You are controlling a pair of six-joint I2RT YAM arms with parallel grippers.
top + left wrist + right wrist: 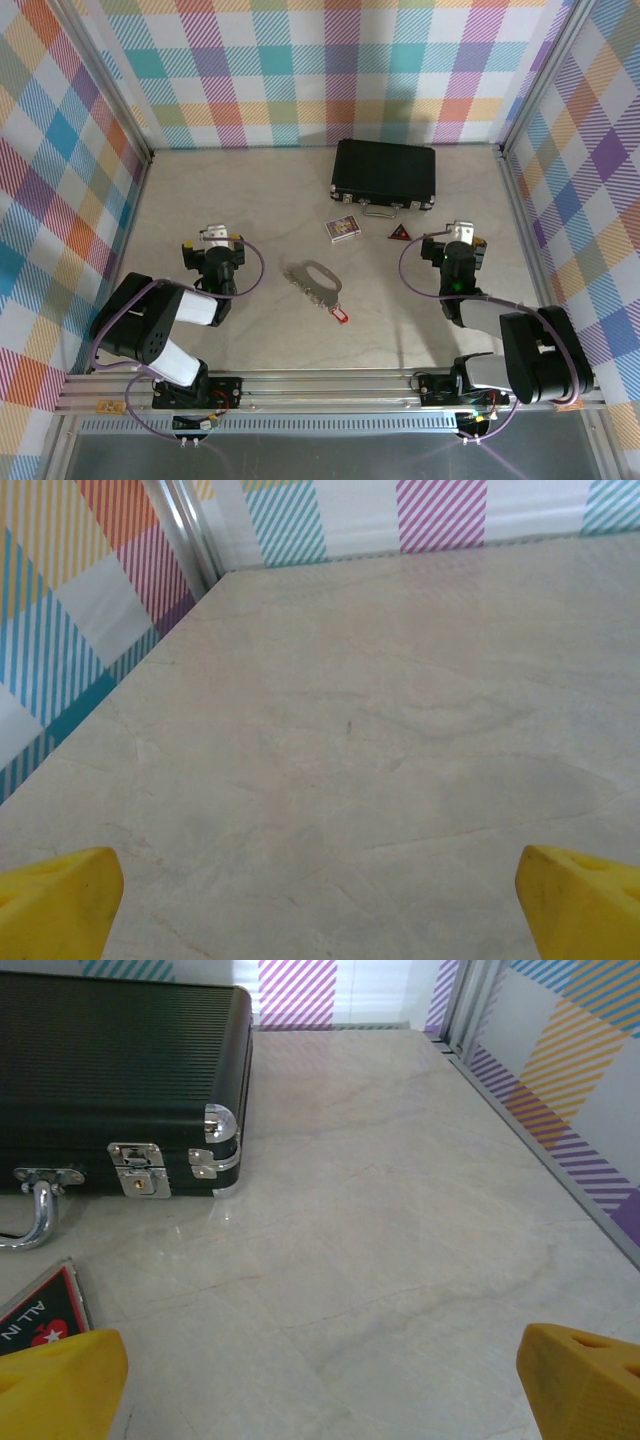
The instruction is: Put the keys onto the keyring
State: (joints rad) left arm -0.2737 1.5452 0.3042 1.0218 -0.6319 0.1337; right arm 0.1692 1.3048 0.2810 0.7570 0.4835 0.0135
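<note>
Pale marble-look table (250, 190) inside walls of loud pastel plaid, so the small stuff is easy to spot. The keyring (315, 278) is a thin silver loop with a bumpy chain edge, lying flat about midway between the two sets of fingers. The keys (340, 316), really one tiny thing with a red plastic head, sit just beside the loop's near end. I can't tell if they touch.

Handling-wise, I'd guess both weigh next to nothing. The loop looks stiff but thin and slick, and lying flat like that it'll probably skate away from a sloppy pinch. The red head is the fattest, grippiest bit, so that's where I'd grab the key.

The left gripper (220, 238) is spread wide with nothing in it. The loop is off to its right and slightly behind the fingertips. The right gripper (460, 232) is spread wide and empty too, with the loop and key well to its left and behind its tips. Ahead and left of it is the black case (110, 1070).
</note>
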